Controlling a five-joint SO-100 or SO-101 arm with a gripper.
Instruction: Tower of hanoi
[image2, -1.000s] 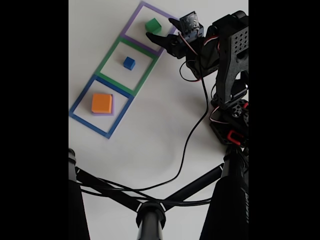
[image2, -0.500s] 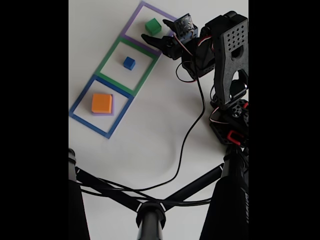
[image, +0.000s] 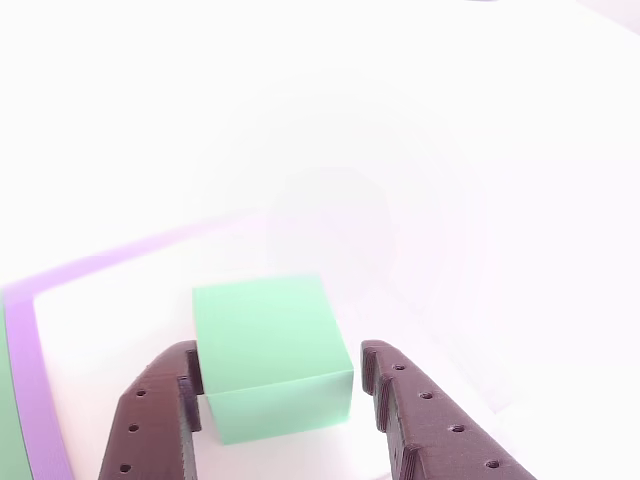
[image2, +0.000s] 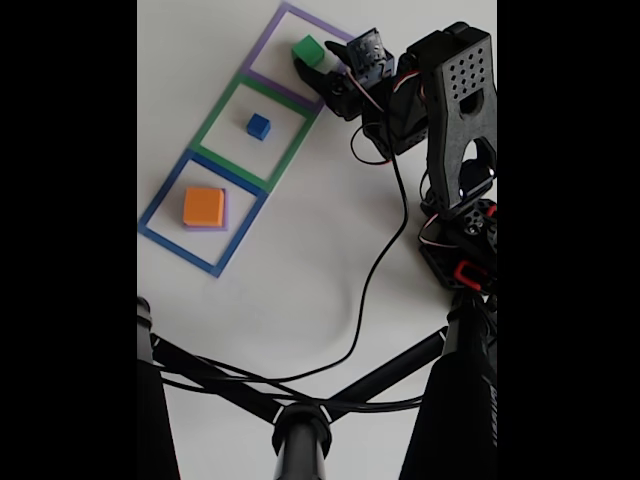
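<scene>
Four cubes sit on the table, one of each colour. One green cube (image2: 306, 50) lies between the open jaws of the single gripper (image2: 312, 64), also seen close up in the other view (image: 270, 355). One blue cube (image2: 258, 126) lies beyond the jaws' tips. One orange cube (image2: 203, 206) sits on one purple cube (image2: 224, 212), farthest from the jaws. Three outlined squares: one purple (image2: 262, 44), one green (image2: 222, 110), one blue (image2: 165, 195).
</scene>
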